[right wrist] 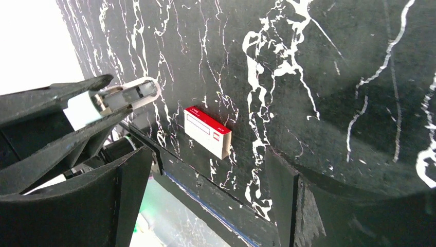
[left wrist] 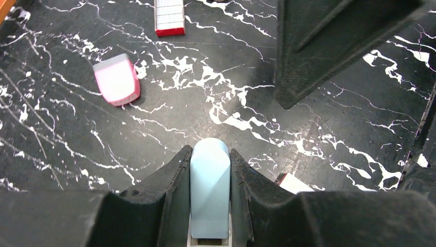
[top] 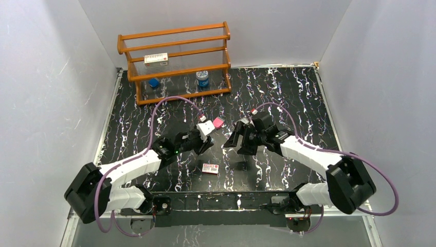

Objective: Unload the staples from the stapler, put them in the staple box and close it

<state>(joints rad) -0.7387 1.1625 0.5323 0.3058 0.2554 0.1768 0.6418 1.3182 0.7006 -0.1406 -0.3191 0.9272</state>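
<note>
On the wooden rack (top: 177,56) at the back left, a white box (top: 156,59) sits on the middle shelf. On the shelf below are a small blue thing (top: 153,82) and a blue-and-white jar (top: 202,78). My left claw (left wrist: 210,154) is clenched on the stapler (left wrist: 211,195) near the desk's (top: 288,103) middle. The pink block (left wrist: 117,80) lies just beyond, and the flat red-labelled box (top: 210,168) lies nearer me. My right claw (top: 238,145) hangs spread wide, gripping nothing. The desk is black with white veins, and the walls are pale.

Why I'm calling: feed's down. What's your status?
Left gripper shut on stapler. Right gripper open, empty. Pink block nearby, not between them.
</note>
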